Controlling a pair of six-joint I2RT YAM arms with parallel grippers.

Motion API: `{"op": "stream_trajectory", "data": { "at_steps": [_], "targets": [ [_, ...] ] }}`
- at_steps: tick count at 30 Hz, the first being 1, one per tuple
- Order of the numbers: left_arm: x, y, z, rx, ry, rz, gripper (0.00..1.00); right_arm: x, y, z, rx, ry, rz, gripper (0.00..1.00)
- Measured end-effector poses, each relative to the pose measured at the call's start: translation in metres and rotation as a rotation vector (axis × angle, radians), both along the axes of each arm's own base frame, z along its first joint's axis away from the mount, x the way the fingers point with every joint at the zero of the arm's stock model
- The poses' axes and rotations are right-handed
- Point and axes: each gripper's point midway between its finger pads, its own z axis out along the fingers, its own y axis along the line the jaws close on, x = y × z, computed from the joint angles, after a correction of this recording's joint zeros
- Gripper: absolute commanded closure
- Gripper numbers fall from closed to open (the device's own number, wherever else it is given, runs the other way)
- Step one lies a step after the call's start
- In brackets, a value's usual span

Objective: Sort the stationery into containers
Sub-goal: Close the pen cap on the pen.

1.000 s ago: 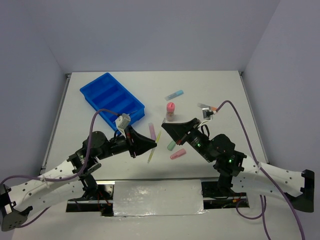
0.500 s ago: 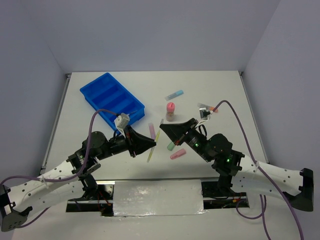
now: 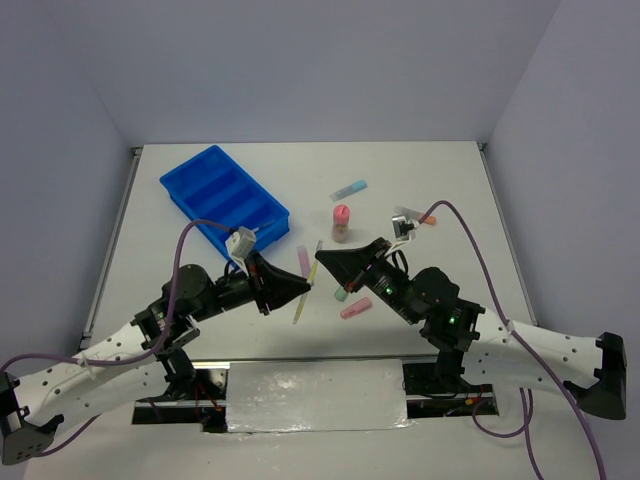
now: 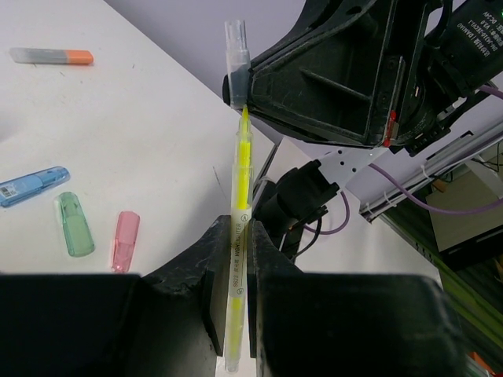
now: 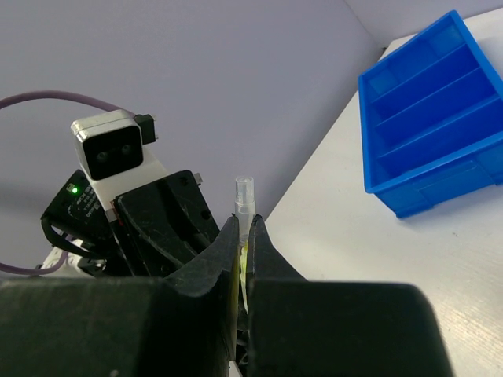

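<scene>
The left claw [image 4: 238, 229] is clamped tight on the barrel of a thin yellow plastic highlighter pen [image 4: 242, 161], which it holds off the white table [image 3: 450, 170], just toward 6 o'clock from the table's centre. The right claw [image 5: 245, 226] is pinched closed on the pen's clear plastic cap [image 5: 245, 192] at the nib end. The bright blue rectangular plastic tray [image 3: 188, 164], with four long compartments, sits at 10 o'clock. A small pink-capped bottle [image 3: 341, 222] stands upright near the centre. A short pastel green stick [image 4: 75, 224] and a short pastel pink stick [image 4: 124, 239] lie at 6 o'clock from it.
</scene>
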Motion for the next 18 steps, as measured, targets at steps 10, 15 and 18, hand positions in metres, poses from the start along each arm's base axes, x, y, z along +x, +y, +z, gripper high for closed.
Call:
{"op": "stream_trajectory", "data": {
  "at_steps": [10, 15, 18],
  "targets": [
    [0.0023, 0.0008, -0.0028, 0.003, 0.004, 0.014, 1.00, -0.0010, 0.0053, -0.0043, -0.011, 0.005, 0.009, 1.00],
    [0.0036, 0.0033, 0.0001, -0.005, 0.000, 0.030, 1.00, -0.0031, 0.0061, -0.0009, 0.002, 0.001, 0.014, 1.00],
    [0.0047, 0.0037, 0.0006, -0.007, 0.000, 0.039, 1.00, -0.0027, 0.0068, -0.0001, 0.006, -0.001, 0.011, 1.00]
  ]
}}
